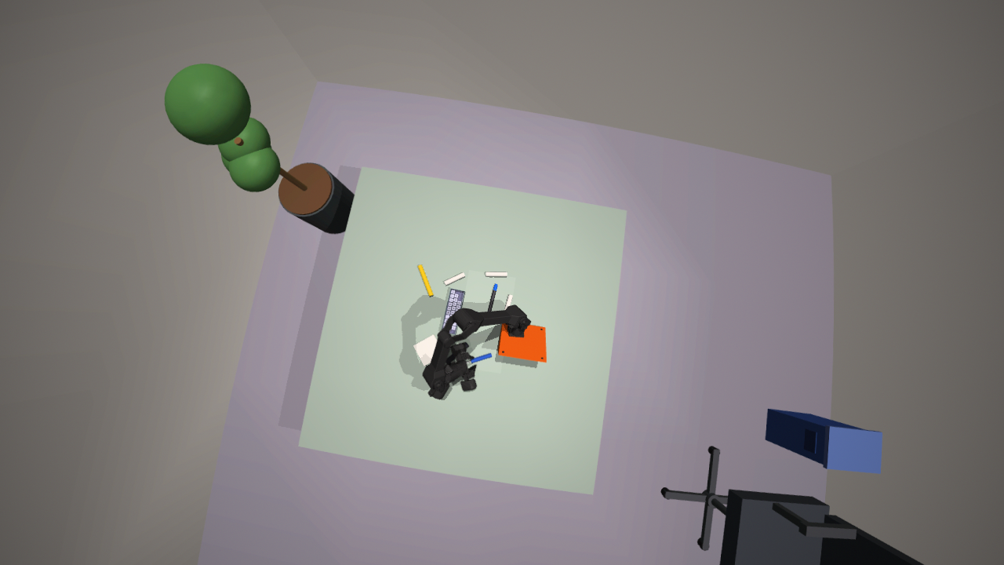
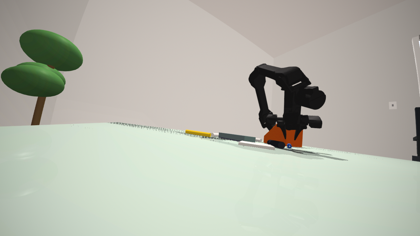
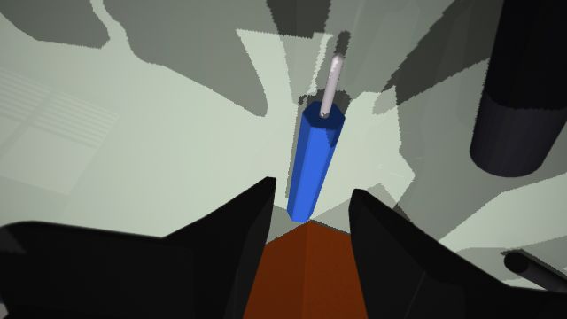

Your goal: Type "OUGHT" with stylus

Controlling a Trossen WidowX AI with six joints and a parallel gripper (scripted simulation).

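Note:
The stylus (image 1: 481,358) (image 2: 289,146) (image 3: 315,155), a blue six-sided barrel with a thin pale tip, lies on the desk. My gripper (image 2: 290,138) (image 3: 313,193) is open above its rear end. In the wrist view the barrel shows between and beyond the two fingertips, slightly slanted, with its tip pointing away. No contact with the fingers shows. The keyboard (image 1: 455,302) lies up from the gripper in the overhead view, its lower part hidden by my arm. Its letters are too small to read.
An orange box (image 1: 522,343) (image 2: 299,140) (image 3: 306,275) stands close by the stylus. A thick black cylinder (image 2: 276,144) (image 3: 509,142) lies beside it. A black pen (image 1: 492,300), a yellow stick (image 1: 425,281) (image 2: 198,133), several white sticks and a white slab (image 1: 424,347) (image 2: 255,145) lie around.

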